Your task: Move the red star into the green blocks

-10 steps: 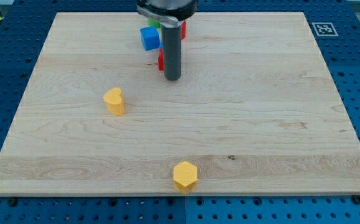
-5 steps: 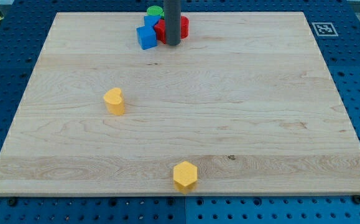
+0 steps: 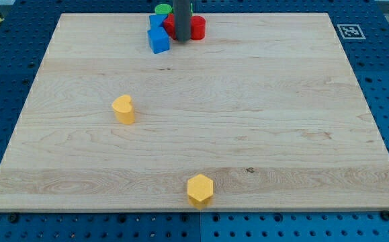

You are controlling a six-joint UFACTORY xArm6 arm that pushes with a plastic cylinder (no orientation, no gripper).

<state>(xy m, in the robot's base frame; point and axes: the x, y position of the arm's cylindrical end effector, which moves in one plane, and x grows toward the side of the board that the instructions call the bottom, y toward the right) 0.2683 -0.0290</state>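
My tip [image 3: 181,40] stands at the view's top centre, at the near side of a tight cluster of blocks. Behind the rod is a red block [image 3: 169,26], its star shape not clear, and a second red block [image 3: 197,27] sits just right of the rod. A green block [image 3: 162,10] shows at the very top edge behind them, partly hidden by the blocks in front. Two blue blocks sit left of the rod: one [image 3: 158,41] nearer and one [image 3: 156,21] behind it. The red block touches the blue ones; whether it touches the green one I cannot tell.
A yellow block [image 3: 123,109] stands left of centre on the wooden board [image 3: 261,121]. A yellow hexagonal block [image 3: 199,189] sits near the bottom edge. A marker tag [image 3: 350,31] lies off the board's top right corner.
My tip has moved toward the view's top, pushing the red block up into the cluster by the green and blue blocks. The nearer blue block shifted slightly. The yellow blocks stayed put.
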